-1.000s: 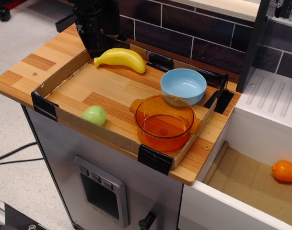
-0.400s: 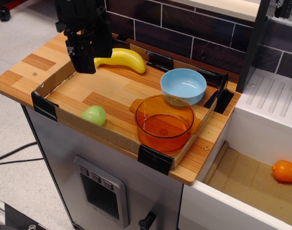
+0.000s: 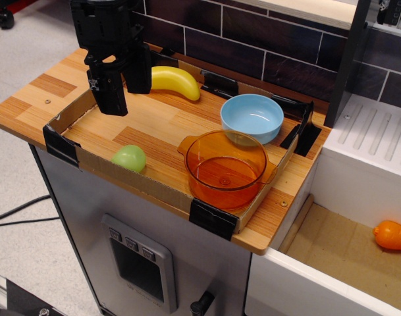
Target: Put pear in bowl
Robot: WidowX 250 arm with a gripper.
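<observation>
The light green pear (image 3: 129,158) lies on the wooden tray floor by the front cardboard wall, at the left. The light blue bowl (image 3: 251,117) stands empty at the back right of the tray. My black gripper (image 3: 126,100) hangs open and empty over the back left of the tray. It is well behind and above the pear and far left of the bowl. Its fingers (image 3: 112,92) point down and partly hide the left end of the banana.
A yellow banana (image 3: 175,80) lies at the back of the tray. A transparent orange pot (image 3: 226,168) stands in front of the bowl. Low cardboard walls (image 3: 147,187) ring the tray. An orange pepper-like toy (image 3: 392,235) lies in the sink at the lower right.
The gripper has moved from the tray's back left corner forward and down toward the pear, and its fingers now show spread apart. Pear, bowl, pot and banana have not moved.
</observation>
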